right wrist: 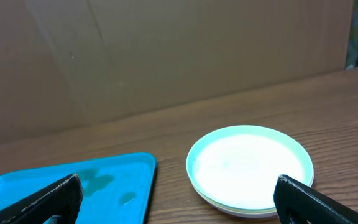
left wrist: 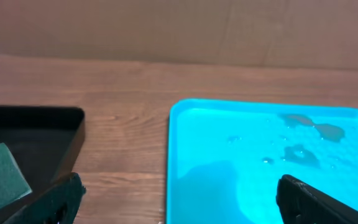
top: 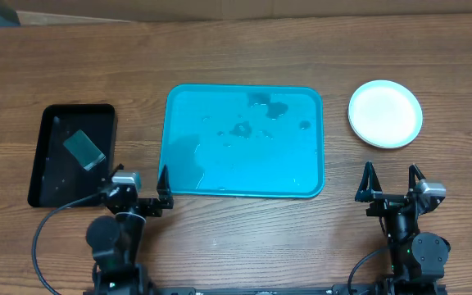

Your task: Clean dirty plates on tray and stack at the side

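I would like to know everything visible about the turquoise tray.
The tray is turquoise, rectangular, with rounded corners and a raised rim, apparently plastic. It lies flat on the wooden table, between the black bin and the stacked plates. No plate is on it; dark smears mark its far right part.

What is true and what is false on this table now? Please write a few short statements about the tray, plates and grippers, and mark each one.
1. The large turquoise rectangular plastic tray carries no plate. True.
2. The small round plastic plates are stacked left of the tray. False: the stack stands to its right.
3. A green sponge lies in the black rectangular bin. True.
4. The right gripper grips a plate. False: it is open and empty.
5. The left gripper is open. True.
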